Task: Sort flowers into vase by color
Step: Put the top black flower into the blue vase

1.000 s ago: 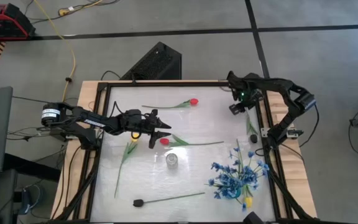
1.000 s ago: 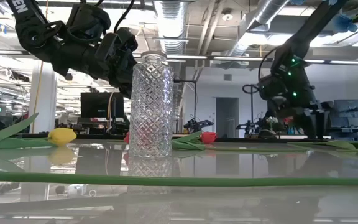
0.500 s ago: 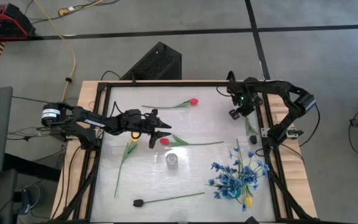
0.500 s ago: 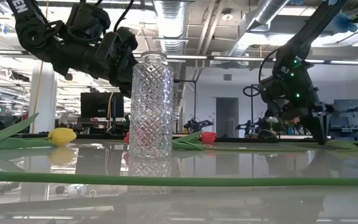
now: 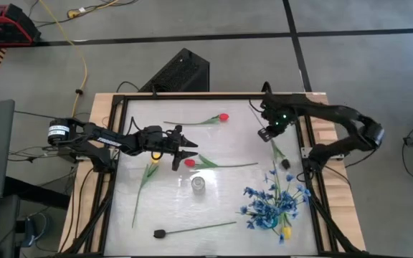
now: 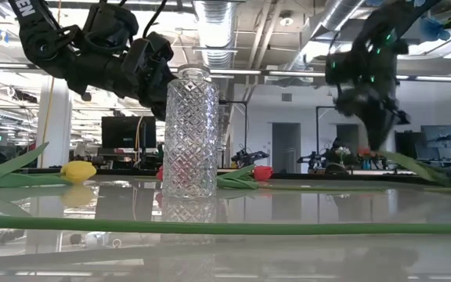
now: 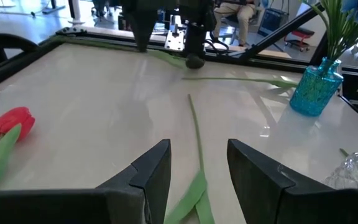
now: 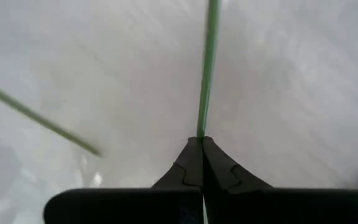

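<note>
Left end effector (image 5: 186, 152): fingers apart, empty, red tulip (image 5: 190, 163) just beside its tips | clear glass vase (image 5: 198, 183): upright, near, mid-worktop (image 5: 228, 201) | right end effector (image 5: 266, 134): clamped on green stem (image 8: 206, 74) of black-headed flower (image 5: 285, 163); head near

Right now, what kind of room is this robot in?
Probably a robotics lab or workshop. Behind the table the low view shows an open ceiling with bare ducts and pipes, plus computer screens on desks. From above, the concrete floor has a yellow power cable trailing across it.
</note>
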Controlling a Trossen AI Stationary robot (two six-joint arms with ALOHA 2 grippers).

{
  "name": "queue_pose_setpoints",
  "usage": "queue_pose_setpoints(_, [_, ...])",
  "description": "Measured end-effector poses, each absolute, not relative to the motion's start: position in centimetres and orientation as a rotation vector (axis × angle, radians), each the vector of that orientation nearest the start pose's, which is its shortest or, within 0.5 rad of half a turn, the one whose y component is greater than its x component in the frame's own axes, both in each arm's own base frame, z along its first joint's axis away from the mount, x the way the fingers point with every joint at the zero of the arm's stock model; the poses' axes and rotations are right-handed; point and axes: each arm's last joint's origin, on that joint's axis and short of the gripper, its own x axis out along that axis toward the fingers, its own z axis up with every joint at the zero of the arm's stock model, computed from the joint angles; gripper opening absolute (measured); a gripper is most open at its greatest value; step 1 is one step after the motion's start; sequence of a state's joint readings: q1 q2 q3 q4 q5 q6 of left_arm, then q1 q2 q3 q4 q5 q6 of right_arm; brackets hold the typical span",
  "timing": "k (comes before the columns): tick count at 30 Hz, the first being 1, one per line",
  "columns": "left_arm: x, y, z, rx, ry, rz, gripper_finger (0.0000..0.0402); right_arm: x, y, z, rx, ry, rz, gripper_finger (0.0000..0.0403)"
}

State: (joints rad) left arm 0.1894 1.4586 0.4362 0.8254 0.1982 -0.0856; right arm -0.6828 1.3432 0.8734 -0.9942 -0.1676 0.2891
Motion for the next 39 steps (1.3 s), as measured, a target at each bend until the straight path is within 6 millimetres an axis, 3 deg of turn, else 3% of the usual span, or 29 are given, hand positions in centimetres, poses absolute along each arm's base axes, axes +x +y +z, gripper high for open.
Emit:
queue_pose_setpoints(5, [26.0,4.4,17.0,-0.126,0.188,0.000,0.0145,17.3,-12.0,22.9,0.815,1.140,-0.626,0.0023])
queue_pose_setpoints(8, [26.0,4.4,17.0,-0.127,0.188,0.000,0.0145,17.5,-11.5,22.9,0.765,1.161,-0.616,0.0068])
queue_pose_setpoints(16, [26.0,4.4,17.0,-0.131,0.189,0.000,0.0145,18.9,-12.0,21.1,0.725,1.237,-0.643,0.0201])
queue_pose_setpoints(21, [26.0,4.4,17.0,-0.131,0.190,-0.001,0.0145,20.3,-12.8,19.4,0.693,1.249,-0.619,0.0239])
queue_pose_setpoints(33, [26.0,4.4,17.0,-0.131,0.191,-0.002,0.0145,22.7,-14.1,14.6,0.647,1.353,-0.599,0.0223])
queue_pose_setpoints(36, [26.0,4.4,16.9,-0.131,0.193,-0.002,0.0145,23.0,-13.6,14.0,0.631,1.409,-0.584,0.0196])
queue_pose_setpoints(39, [26.0,4.4,16.9,-0.126,0.199,-0.002,0.0145,23.4,-12.7,13.6,0.601,1.448,-0.565,0.0144])
